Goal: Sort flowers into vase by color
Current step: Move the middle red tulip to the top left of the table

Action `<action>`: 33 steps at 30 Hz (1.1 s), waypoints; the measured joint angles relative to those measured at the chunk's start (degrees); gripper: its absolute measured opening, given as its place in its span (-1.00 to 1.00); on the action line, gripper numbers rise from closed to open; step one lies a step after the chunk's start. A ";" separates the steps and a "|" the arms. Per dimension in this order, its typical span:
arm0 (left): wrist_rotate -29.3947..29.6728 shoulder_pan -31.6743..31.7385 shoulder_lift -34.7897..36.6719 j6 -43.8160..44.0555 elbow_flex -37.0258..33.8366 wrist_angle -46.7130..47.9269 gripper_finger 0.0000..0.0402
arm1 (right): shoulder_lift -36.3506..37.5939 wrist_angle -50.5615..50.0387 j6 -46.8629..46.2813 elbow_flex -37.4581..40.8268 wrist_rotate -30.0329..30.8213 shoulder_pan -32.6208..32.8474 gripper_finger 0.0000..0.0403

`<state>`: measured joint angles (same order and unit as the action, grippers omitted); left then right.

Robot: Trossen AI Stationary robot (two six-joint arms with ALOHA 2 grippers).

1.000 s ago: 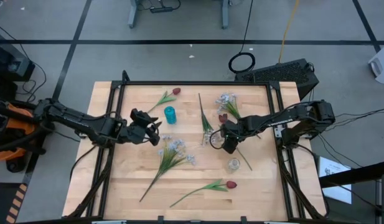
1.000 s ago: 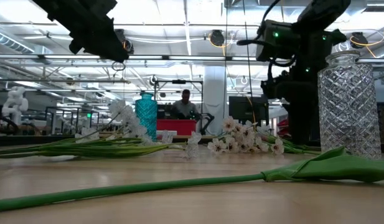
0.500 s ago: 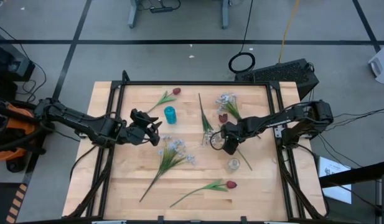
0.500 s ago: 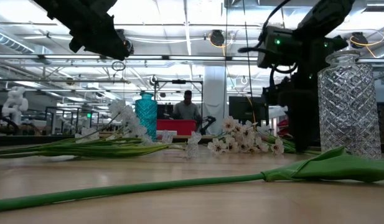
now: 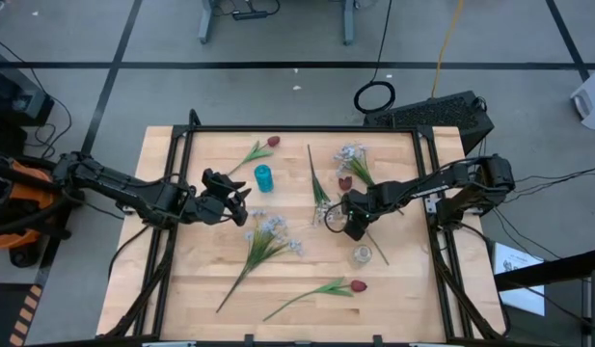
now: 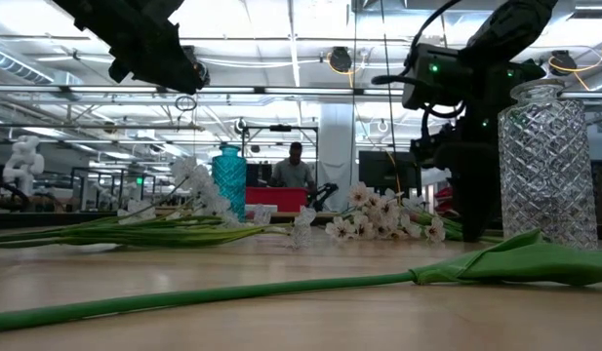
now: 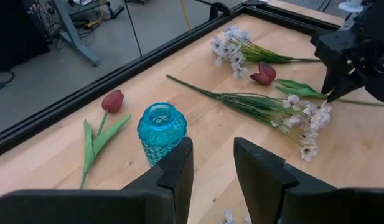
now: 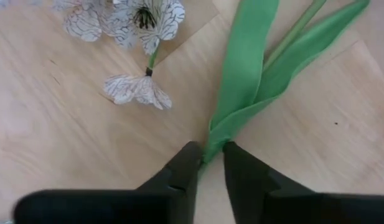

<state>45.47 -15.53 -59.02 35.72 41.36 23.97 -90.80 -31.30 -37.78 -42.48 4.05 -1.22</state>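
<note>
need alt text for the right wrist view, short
The right pincer is closed on a green flower stem at the base of its long leaves, down at the wooden table. Small white blossoms lie on the wood just beyond.

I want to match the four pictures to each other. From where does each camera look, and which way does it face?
High: above, straight down; both arms, table.
Low: table height, level toward the room; both arms overhead, clear vase.
Left wrist: past the left gripper at the blue vase.
Right wrist: down past the right gripper, pinching a green stem.
Shared: blue vase in high, low and left wrist.
</note>
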 joint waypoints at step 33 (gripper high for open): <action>-0.19 0.00 -1.84 -6.40 -0.02 -14.14 -0.39 | 27.45 5.68 2.11 0.26 7.71 0.18 -1.00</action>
<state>45.29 -15.53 -60.87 29.32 41.34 9.82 -63.35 -25.63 -35.67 -42.22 11.77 -1.04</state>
